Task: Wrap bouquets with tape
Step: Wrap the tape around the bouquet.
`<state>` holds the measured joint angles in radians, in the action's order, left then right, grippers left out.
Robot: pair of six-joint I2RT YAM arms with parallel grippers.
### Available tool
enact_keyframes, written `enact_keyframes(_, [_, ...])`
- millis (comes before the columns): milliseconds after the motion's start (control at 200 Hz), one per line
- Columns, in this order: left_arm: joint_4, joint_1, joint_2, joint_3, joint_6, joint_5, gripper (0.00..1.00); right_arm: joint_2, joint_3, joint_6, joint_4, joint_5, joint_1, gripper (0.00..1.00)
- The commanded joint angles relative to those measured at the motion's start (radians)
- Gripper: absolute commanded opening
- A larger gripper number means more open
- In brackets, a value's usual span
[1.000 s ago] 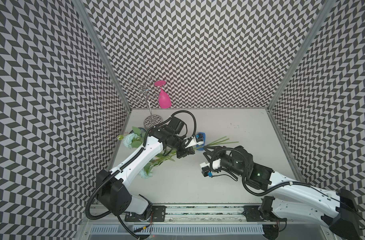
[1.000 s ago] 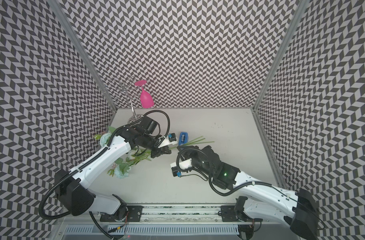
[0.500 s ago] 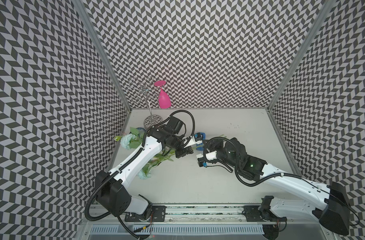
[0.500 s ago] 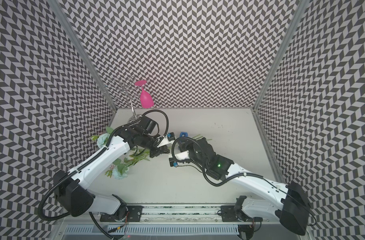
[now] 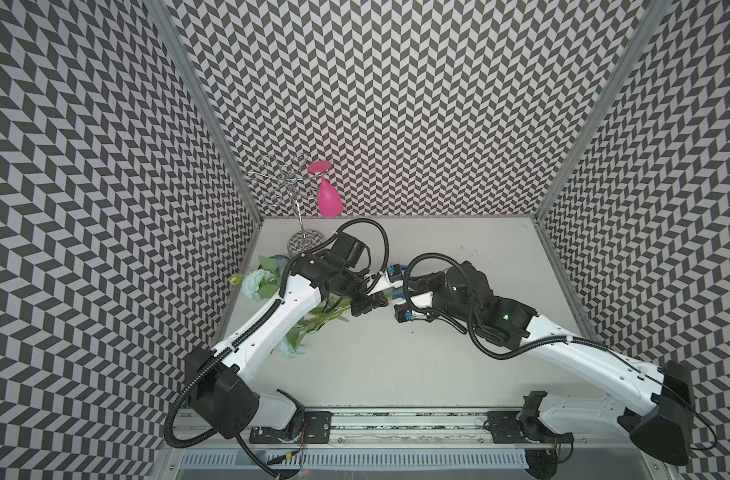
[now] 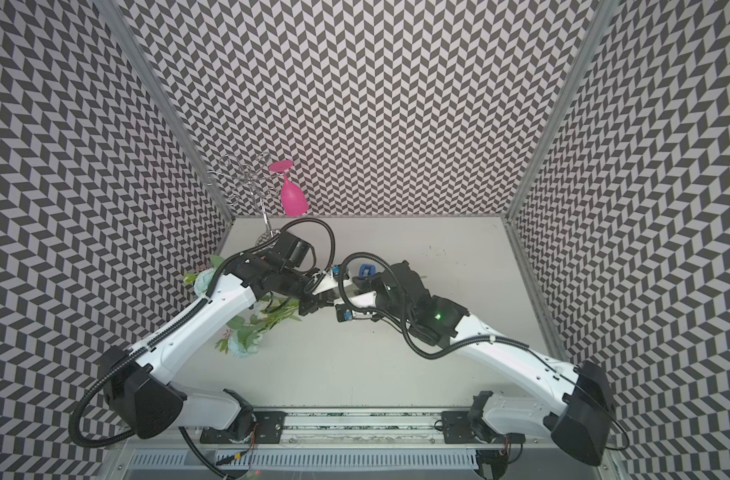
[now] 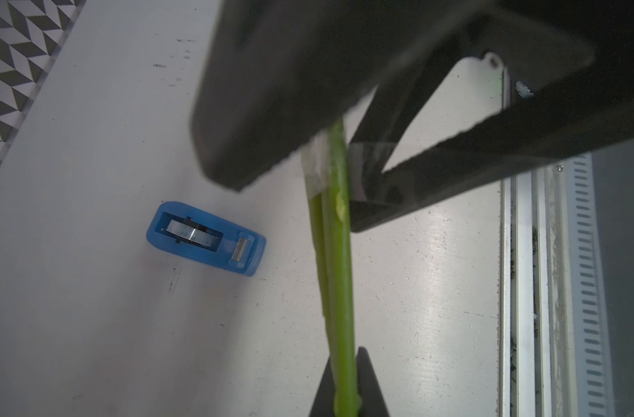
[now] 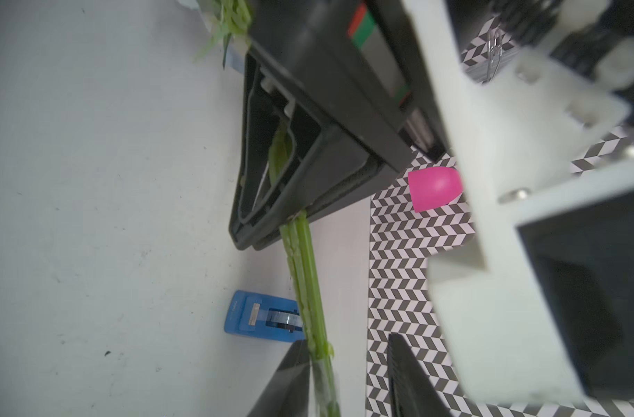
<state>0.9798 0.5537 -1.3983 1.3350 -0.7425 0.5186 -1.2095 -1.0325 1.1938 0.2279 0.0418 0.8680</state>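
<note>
The grey-white tabletop [image 5: 396, 361] is lying inside three walls of black and white zigzag pattern.

Nearest, in the left wrist view, the left gripper [image 7: 344, 390] is pinching the green stems [image 7: 339, 289] of the bouquet [image 5: 309, 324] with its jaws pressed together. Further along the stems from these jaws, the right gripper [image 7: 348, 159] is standing around the same stems, its jaws half spread. A piece of clear tape [image 7: 360, 173] seems to be lying between one of its fingers and the stems, but I cannot tell if it is really pinching anything. To one side of the stems, apart from both jaws, the blue tape dispenser [image 7: 205, 238] is resting on the table.

I judge that the tape is being pressed around the stems. To do it well, the left gripper should be holding the stems steady while the right one is going around them slowly, so the tape is not folding on itself.

Behind the jaws, the wire glass rack [image 5: 286, 187] with a pink glass [image 5: 328, 199] is standing by the back wall. The open table is on the right arm's side.
</note>
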Motion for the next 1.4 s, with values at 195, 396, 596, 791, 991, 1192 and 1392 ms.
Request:
enact_keyframes(195, [0.002, 0.003, 0.027, -0.022, -0.013, 0.008, 0.0, -0.011, -0.091, -0.111, -0.003, 0.149, -0.05, 0.38])
enact_keyframes(396, [0.002, 0.003, 0.016, -0.021, -0.012, 0.003, 0.0, 0.009, -0.1, -0.191, -0.044, 0.257, -0.104, 0.37])
enact_keyframes(596, [0.0, 0.002, 0.025, -0.022, -0.012, 0.001, 0.0, -0.048, -0.117, -0.199, -0.007, 0.203, -0.13, 0.35])
enact_keyframes(791, [-0.003, 0.003, 0.029, -0.026, -0.012, 0.0, 0.0, -0.057, -0.113, -0.163, 0.032, 0.196, -0.13, 0.35])
enact_keyframes(991, [0.0, 0.003, 0.032, -0.028, -0.013, 0.001, 0.0, 0.05, -0.105, -0.153, 0.014, 0.091, -0.201, 0.41])
enact_keyframes(1192, [0.014, -0.002, 0.023, -0.013, -0.016, 0.007, 0.0, 0.267, 0.036, -0.102, -0.044, 0.302, -0.176, 0.41])
enact_keyframes(1392, [0.019, -0.005, 0.013, -0.01, -0.015, 0.021, 0.0, 0.232, 0.161, -0.038, -0.039, 0.138, 0.049, 0.37])
